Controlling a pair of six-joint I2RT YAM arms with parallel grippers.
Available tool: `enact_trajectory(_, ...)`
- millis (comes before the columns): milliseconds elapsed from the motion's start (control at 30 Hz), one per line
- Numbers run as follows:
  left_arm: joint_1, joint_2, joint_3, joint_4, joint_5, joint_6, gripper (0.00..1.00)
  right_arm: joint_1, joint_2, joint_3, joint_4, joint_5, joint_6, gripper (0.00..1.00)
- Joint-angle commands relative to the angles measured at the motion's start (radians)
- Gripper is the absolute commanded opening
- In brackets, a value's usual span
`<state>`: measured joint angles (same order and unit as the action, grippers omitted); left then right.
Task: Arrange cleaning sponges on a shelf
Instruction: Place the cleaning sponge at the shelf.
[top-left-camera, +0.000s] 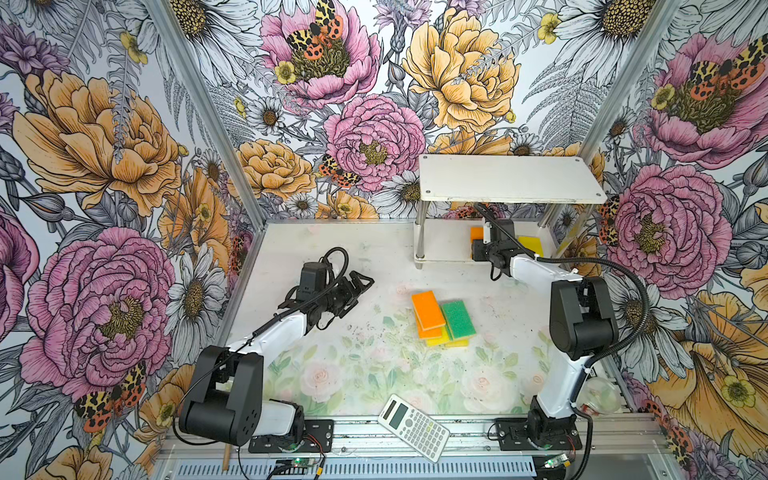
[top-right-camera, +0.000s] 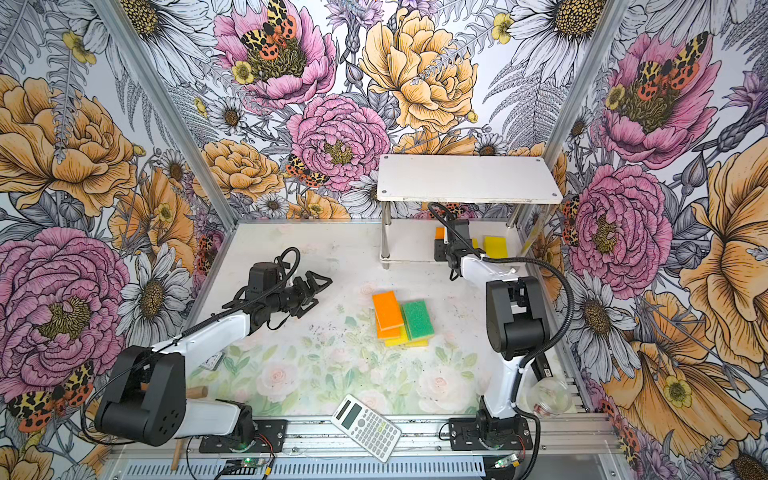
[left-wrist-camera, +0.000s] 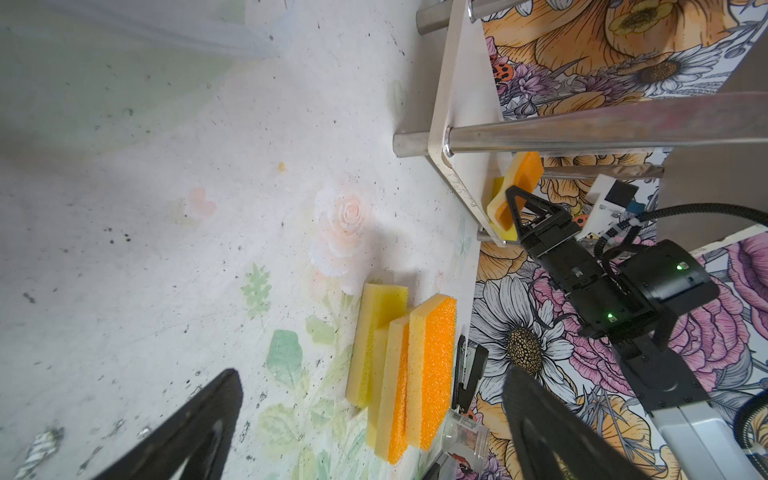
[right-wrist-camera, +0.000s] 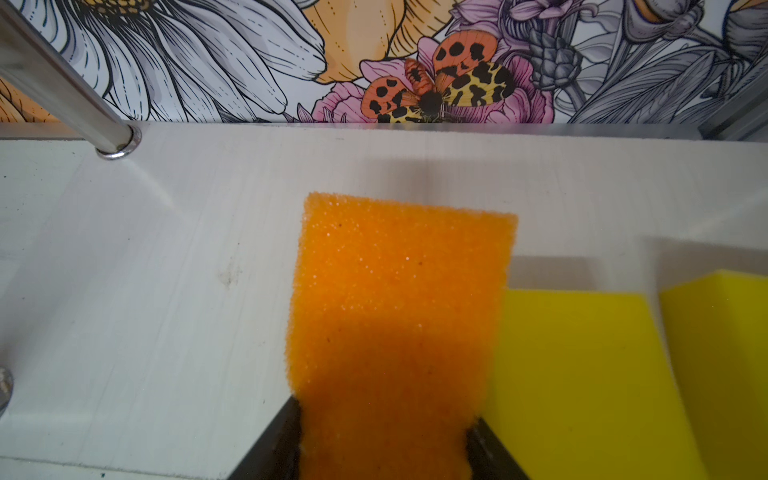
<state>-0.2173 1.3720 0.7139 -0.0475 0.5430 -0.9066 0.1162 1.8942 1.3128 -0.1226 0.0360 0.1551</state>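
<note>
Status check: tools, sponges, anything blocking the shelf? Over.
Left tool open, empty, above table. Right tool shut on orange sponge, inside shelf lower tier. Yellow sponges close beside it; pile on table.

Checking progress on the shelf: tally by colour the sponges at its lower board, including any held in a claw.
Orange sponge: 1, gripped by the right claw at the lower board
Yellow sponges: 2 showing beside it
Total: 3

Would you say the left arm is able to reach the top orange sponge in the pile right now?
Probably yes: the left gripper is open beside the pile, with bare table between them. The top orange sponge lies uncovered, and the right gripper holds another sponge at the shelf.
</note>
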Motion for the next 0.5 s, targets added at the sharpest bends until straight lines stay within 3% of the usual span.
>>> enact_trajectory(0,0.009,-0.022,-0.007,-0.002,-0.015,0.02,0.99,-0.006,0.028,0.035,0.005,-0.009,-0.012,0.56)
enact_trajectory(467,0.013,-0.028,-0.014,-0.006,-0.015,0.023,0.99,-0.007,0.045,0.062,-0.018,-0.034,-0.022,0.59)
